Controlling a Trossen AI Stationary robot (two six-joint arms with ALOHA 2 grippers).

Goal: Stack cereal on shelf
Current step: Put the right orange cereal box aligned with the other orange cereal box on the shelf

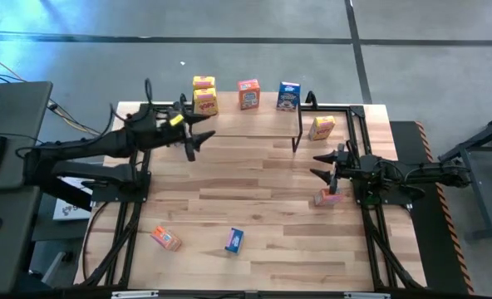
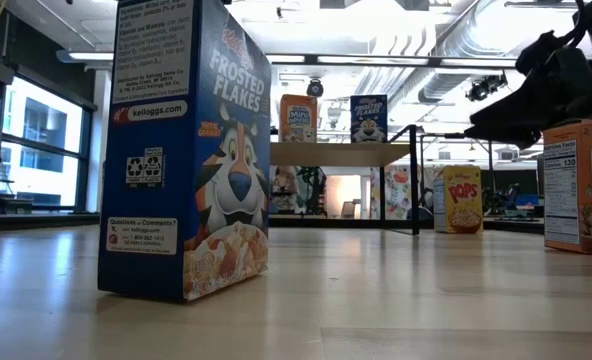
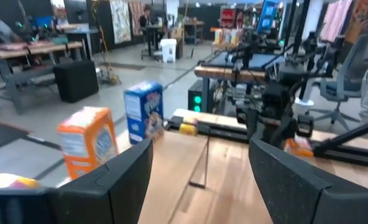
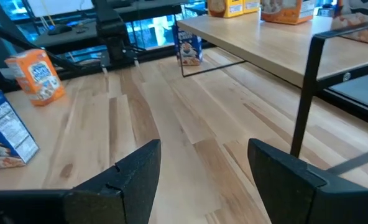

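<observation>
I see the shelf (image 1: 254, 124) carrying yellow boxes (image 1: 204, 100), an orange box (image 1: 248, 95) and a blue box (image 1: 288, 95). Another blue box (image 1: 234, 240) stands on the bench (image 1: 263, 208). My left hand (image 1: 198, 133) and right hand (image 1: 321, 164) are both spread, holding nothing.

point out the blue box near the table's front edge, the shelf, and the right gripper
blue cereal box (image 1: 234, 240), high view, middle of its upper face
shelf (image 1: 254, 123), high view, bare part of its plank top
right gripper (image 1: 321, 165), high view, midway between its open fingertips
</observation>
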